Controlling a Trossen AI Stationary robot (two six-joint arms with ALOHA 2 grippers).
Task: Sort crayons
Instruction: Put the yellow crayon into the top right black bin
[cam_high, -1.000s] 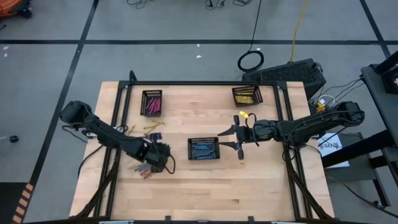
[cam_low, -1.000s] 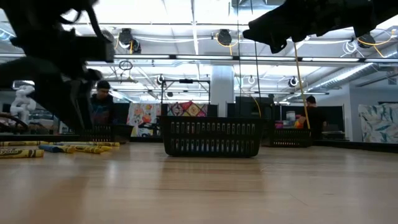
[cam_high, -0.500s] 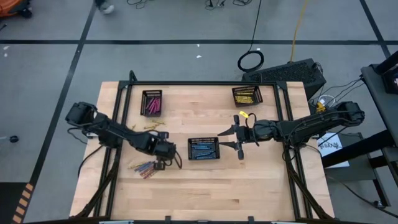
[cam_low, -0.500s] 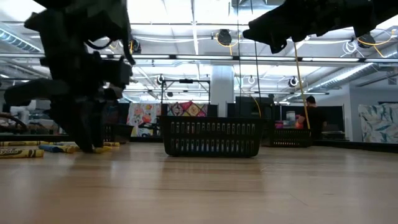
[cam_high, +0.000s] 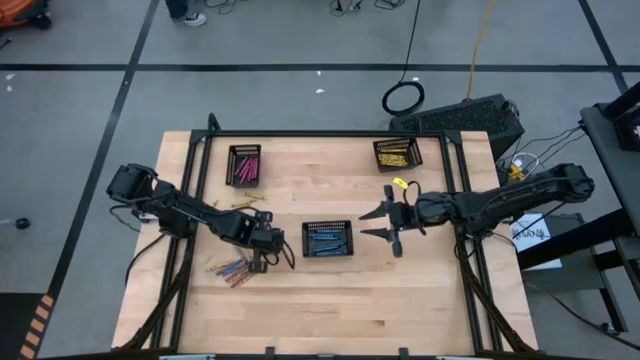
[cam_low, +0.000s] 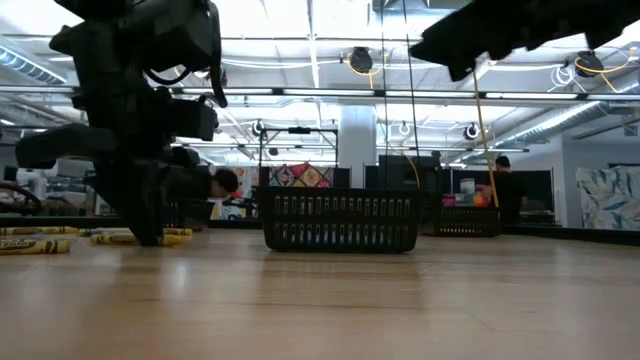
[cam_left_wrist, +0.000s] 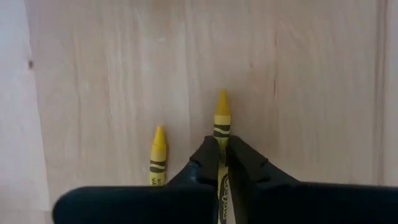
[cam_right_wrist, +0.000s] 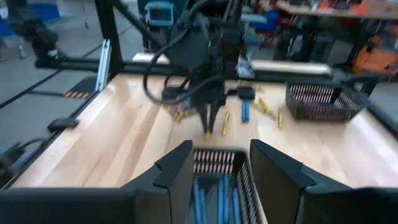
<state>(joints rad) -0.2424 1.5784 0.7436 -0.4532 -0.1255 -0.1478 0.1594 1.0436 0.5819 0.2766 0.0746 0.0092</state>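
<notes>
Yellow crayon (cam_left_wrist: 221, 121) pinched in closed left gripper (cam_left_wrist: 222, 163), down on wooden table (cam_high: 300, 310) at 9 o'clock of blue-crayon tray (cam_high: 328, 240). Second yellow crayon (cam_left_wrist: 158, 155) lies just beside. Right gripper (cam_high: 386, 223) hovers at tray's 3 o'clock, fingers apart, empty.

Bench (cam_high: 420, 290): light wood, black-framed; carries three black mesh trays: one mid-bench (cam_high: 328, 240), one at far left (cam_high: 244, 165), one at far right (cam_high: 397, 153). Grey floor (cam_high: 300, 40) around it; black cable coil (cam_high: 404, 98) beyond the far edge.
</notes>
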